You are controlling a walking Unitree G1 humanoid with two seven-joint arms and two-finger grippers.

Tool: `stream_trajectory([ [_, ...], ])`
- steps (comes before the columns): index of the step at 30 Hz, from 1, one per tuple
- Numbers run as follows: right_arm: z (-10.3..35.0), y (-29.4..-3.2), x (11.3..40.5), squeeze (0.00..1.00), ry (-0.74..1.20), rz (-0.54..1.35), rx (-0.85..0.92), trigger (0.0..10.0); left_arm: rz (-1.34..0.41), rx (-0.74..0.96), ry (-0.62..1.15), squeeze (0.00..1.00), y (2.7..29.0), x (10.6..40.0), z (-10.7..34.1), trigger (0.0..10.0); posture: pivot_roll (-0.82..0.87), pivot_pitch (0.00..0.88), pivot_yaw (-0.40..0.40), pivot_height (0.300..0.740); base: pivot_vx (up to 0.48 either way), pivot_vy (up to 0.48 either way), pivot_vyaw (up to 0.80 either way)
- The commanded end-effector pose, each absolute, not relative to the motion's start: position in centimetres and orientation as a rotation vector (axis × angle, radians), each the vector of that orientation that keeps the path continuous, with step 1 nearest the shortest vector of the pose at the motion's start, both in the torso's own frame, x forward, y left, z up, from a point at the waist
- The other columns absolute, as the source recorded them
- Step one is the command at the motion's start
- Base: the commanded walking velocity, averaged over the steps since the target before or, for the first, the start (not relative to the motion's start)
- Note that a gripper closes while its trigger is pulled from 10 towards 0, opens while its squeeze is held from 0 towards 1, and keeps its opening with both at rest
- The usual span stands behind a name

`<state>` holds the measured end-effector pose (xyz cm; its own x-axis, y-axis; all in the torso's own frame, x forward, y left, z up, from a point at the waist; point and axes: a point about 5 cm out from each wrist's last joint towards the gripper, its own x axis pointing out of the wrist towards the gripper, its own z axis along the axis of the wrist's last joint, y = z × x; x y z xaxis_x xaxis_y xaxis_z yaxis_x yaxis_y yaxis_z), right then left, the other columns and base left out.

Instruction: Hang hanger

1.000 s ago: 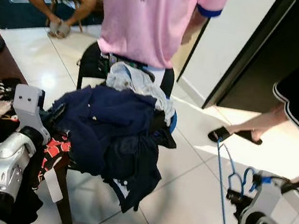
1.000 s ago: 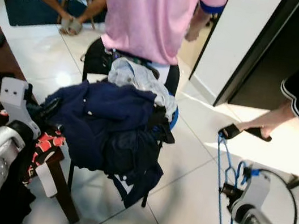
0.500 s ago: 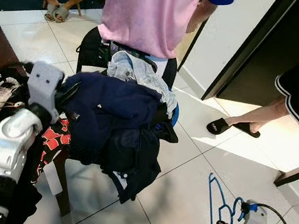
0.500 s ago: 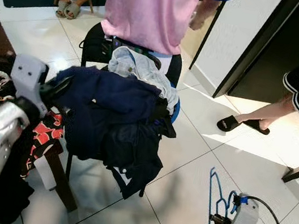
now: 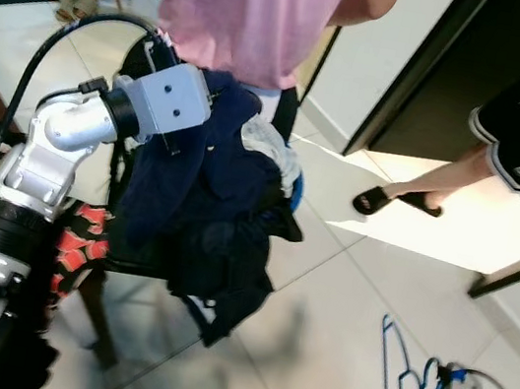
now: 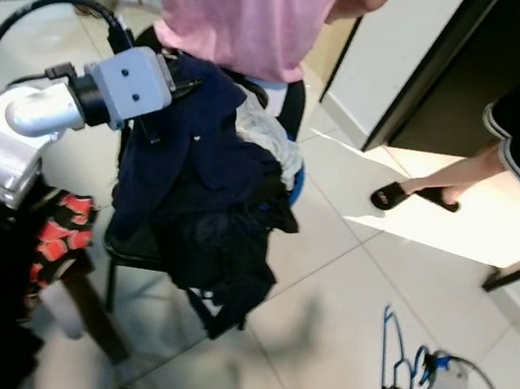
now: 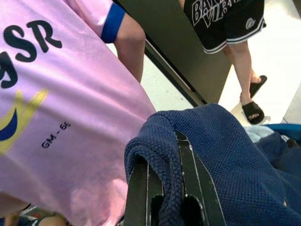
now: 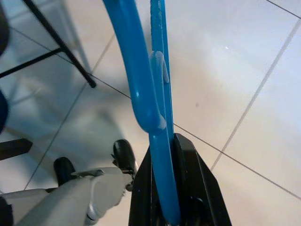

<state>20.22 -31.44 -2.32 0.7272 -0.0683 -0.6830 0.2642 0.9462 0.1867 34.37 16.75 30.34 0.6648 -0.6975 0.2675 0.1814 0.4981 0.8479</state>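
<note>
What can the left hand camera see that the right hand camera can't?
The left wrist view alone has the left gripper pinching a fold of dark blue knitted garment, with a person's pink T-shirt and another person's black shorts behind it. The right wrist view alone has the right gripper clamped on a bright blue plastic hanger, above pale floor tiles and thin black chair legs. Both share one thing: two black fingers shut on something blue.
</note>
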Motion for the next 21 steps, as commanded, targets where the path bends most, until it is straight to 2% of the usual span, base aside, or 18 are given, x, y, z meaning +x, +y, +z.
stream_trajectory([
  [1, -2.5, -32.0, 19.8, 0.0, 0.752, -0.205, 0.267, 10.0, -0.569, 0.791, -0.676, 0.0, 17.6, 34.1, 31.8, 10.0, -0.04, 0.182, -0.162, 0.74, 0.0, 0.0, 0.0],
  [2, -2.5, -32.0, 19.8, 0.0, 0.752, -0.205, 0.267, 10.0, -0.569, 0.791, -0.676, 0.0, 17.6, 34.1, 31.8, 10.0, -0.04, 0.182, -0.162, 0.74, 0.0, 0.0, 0.0],
  [3, -2.5, -32.0, 19.9, 0.0, 0.76, -0.206, 0.262, 10.0, -0.578, 0.655, -0.692, 0.0, 18.1, 33.9, 32.8, 10.0, -0.03, 0.18, -0.164, 0.74, 0.0, 0.0, -0.8],
  [4, -2.5, -32.0, 19.9, 0.0, 0.76, -0.206, 0.262, 10.0, -0.578, 0.655, -0.692, 0.0, 18.1, 33.9, 32.8, 10.0, -0.03, 0.18, -0.164, 0.74, 0.0, 0.0, -0.8],
  [7, -2.5, -31.7, 20.4, 0.0, 0.772, -0.198, 0.247, 10.0, -0.746, 0.39, -0.727, 0.0, 16.6, 32.7, 33.8, 10.0, -0.03, 0.175, -0.164, 0.74, 0.0, 0.0, -0.8],
  [9, -2.5, -31.7, 20.4, 0.0, 0.772, -0.198, 0.247, 10.0, -0.746, 0.39, -0.727, 0.0, 16.6, 32.7, 33.8, 10.0, -0.03, 0.175, -0.164, 0.74, 0.0, 0.0, -0.8],
  [11, -2.6, -31.5, 20.5, 0.0, 0.77, -0.196, 0.246, 10.0, -0.865, 0.29, -0.735, 0.0, 15.1, 31.9, 33.8, 10.0, -0.03, 0.173, -0.162, 0.74, 0.0, 0.0, -0.8],
  [14, -2.7, -31.2, 20.7, 0.0, 0.76, -0.191, 0.255, 10.0, -0.925, 0.233, -0.71, 0.0, 14.8, 31.7, 33.7, 10.0, -0.03, 0.171, -0.158, 0.74, 0.0, 0.0, -0.8],
  [18, -2.9, -30.8, 20.7, 0.0, 0.763, -0.181, 0.254, 10.0, -0.923, 0.23, -0.594, 0.0, 16.7, 31.9, 32.9, 10.0, -0.03, 0.171, -0.151, 0.74, 0.0, 0.0, 0.0],
  [20, -3.0, -30.6, 20.7, 0.0, 0.767, -0.176, 0.253, 10.0, -0.837, 0.243, -0.539, 0.0, 18.7, 32.4, 32.5, 10.0, -0.04, 0.173, -0.147, 0.74, 0.0, 0.0, 0.0],
  [21, -3.0, -30.6, 20.7, 0.0, 0.767, -0.176, 0.253, 10.0, -0.837, 0.243, -0.539, 0.0, 18.7, 32.4, 32.5, 10.0, -0.04, 0.173, -0.147, 0.74, 0.0, 0.0, 0.0],
])
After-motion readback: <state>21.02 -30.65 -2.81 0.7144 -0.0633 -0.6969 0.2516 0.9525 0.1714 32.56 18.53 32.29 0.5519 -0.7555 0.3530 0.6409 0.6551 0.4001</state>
